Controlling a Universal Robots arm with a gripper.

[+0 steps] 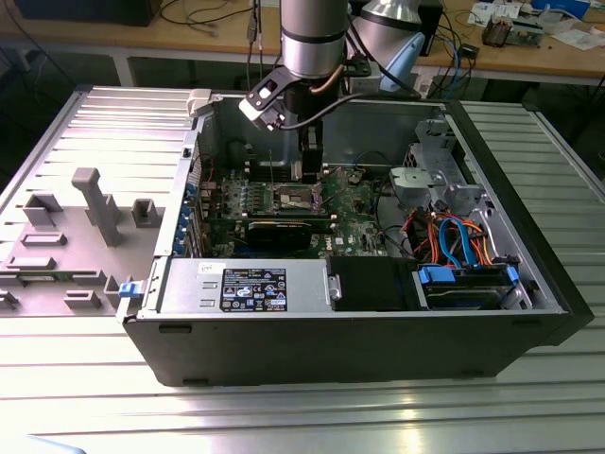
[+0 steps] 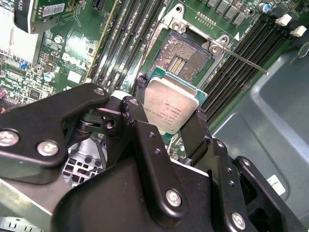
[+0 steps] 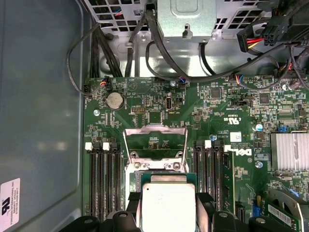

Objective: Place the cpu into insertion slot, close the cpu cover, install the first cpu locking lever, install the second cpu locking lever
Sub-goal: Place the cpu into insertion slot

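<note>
The gripper (image 2: 169, 110) is clamped on the cpu (image 2: 175, 102), 2 fingers (image 2: 139, 91) pinching opp. edges so the chip stays flat w/ its metal lid toward the wrist cams & contacts facing the board, prob. the orientation needed for seating. In the exterior view this sits upper centre of frame, the arm (image 1: 312, 38) reaching down into the open pc case (image 1: 378, 364) over the green motherboard (image 1: 354, 232). The insertion slot (image 2: 186, 57) lies bare just beyond the chip, pin field exposed. The cpu looks not seated yet, tho the gap can't be judged. The cpu cover (image 3: 155, 129) stands swung up, I'd say to leave the socket free. Count: 1 cpu, 1 slot, 1 cover, 2 locking levers (image 2: 241, 62) sticking out as thin rods, 2 banks of memory slots (image 3: 104, 179) flanking the socket.
</note>
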